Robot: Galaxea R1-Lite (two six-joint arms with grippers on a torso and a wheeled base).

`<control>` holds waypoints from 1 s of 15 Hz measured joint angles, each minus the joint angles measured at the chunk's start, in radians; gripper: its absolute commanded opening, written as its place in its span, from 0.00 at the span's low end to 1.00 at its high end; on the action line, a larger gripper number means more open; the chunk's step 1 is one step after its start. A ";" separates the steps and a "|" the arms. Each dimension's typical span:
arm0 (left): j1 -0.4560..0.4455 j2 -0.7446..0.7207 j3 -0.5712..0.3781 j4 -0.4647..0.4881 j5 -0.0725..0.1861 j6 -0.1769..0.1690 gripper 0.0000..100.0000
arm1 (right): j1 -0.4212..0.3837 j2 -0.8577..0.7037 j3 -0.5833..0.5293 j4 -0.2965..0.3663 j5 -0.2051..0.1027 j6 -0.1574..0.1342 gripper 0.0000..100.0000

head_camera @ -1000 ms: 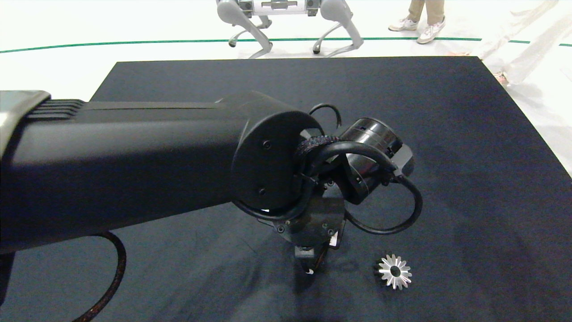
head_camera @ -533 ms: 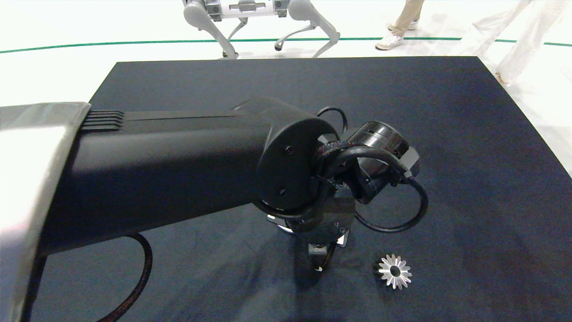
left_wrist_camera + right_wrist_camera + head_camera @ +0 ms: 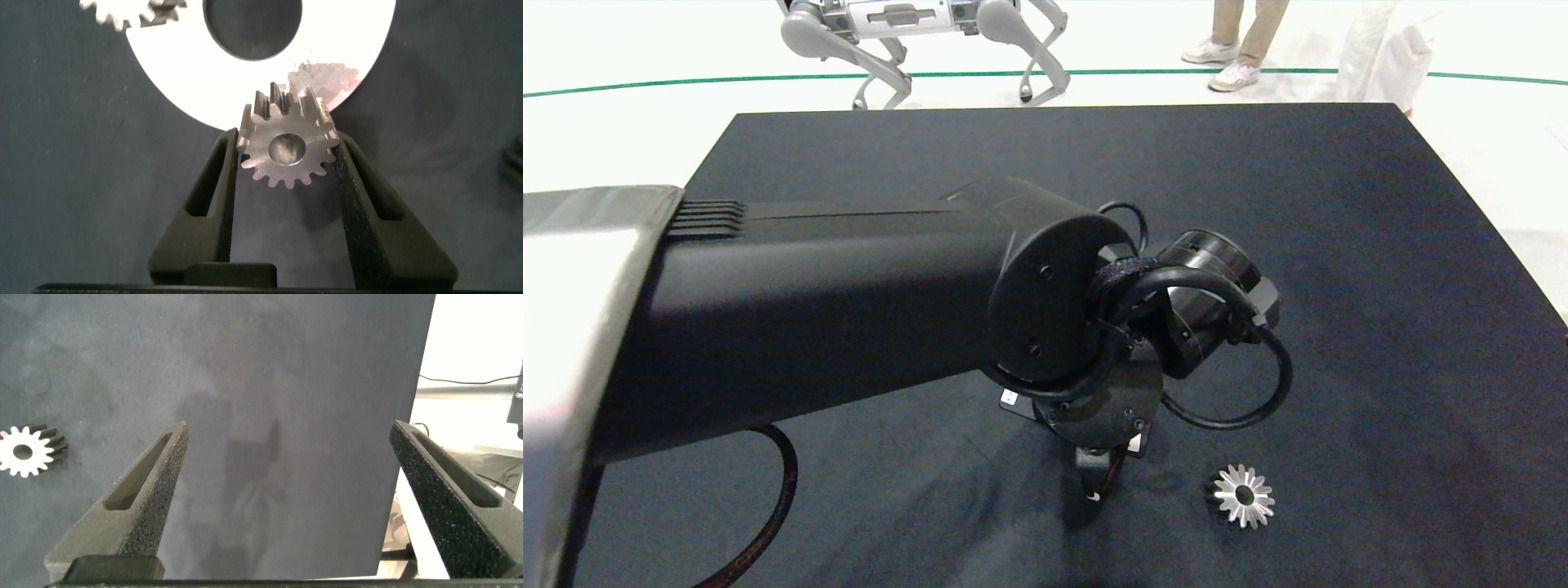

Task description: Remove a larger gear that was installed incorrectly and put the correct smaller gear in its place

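Steel smaller gear [image 3: 288,152] pinched in your left gripper [image 3: 288,155] above white plate [image 3: 163,49] — seating remains. Larger gear [image 3: 1242,496] already off, lying right. Right gripper [image 3: 286,457] spread, idle.

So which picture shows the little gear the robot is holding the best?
The left wrist view. There the smaller gear sits square to the camera, gripped between the left tool's two fingers, its blunt teeth and round hole plain, over a white plate. In the head view the left arm hides it. The right wrist view doesn't show it.
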 measured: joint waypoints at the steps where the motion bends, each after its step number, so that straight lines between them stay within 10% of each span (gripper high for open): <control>1: 0.000 -0.001 0.000 0.004 0.000 -0.004 0.00 | 0.000 0.000 0.000 0.000 0.000 0.000 1.00; 15: 0.001 -0.008 -0.001 0.011 0.000 -0.028 0.00 | 0.000 0.000 0.000 0.000 0.001 -0.004 1.00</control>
